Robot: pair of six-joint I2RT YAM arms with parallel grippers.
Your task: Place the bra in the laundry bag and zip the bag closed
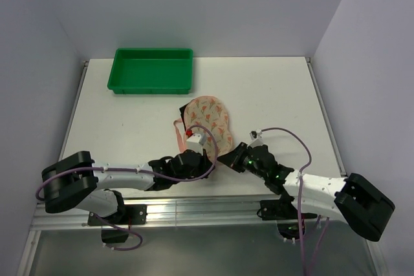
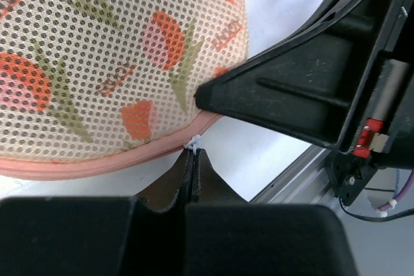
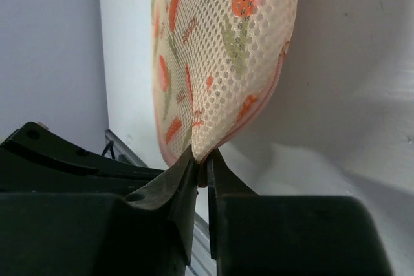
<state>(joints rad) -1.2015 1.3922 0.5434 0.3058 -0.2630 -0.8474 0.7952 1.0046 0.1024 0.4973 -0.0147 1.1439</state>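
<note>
**Top, left wrist and right wrist views.** One peanut-shaped pale pink mesh laundry bag [image 1: 208,119], printed in orange and green, lies near the middle of the white counter [image 1: 278,95]. Its single pink loop [image 1: 177,130] trails from the edge at 8 o'clock.

Two grippers meet at the bag's near rim.
- **Left gripper** [image 2: 192,159], at the bag's 7 o'clock: its jaws are pressed together on a small white tab [image 2: 194,140] on the pink zipper edging [image 2: 97,163]. The stretch of edging seen in the left wrist view looks zipped.
- **Right gripper** [image 3: 202,169], at the bag's 5 o'clock: it is closed to a sliver, pinching the bag's rim.

The two grippers lie just beside each other and crowd that short stretch of rim, covering it from above.

One green rectangular plastic tray [image 1: 153,50] sits at 11 o'clock from the bag, close to it.
</note>
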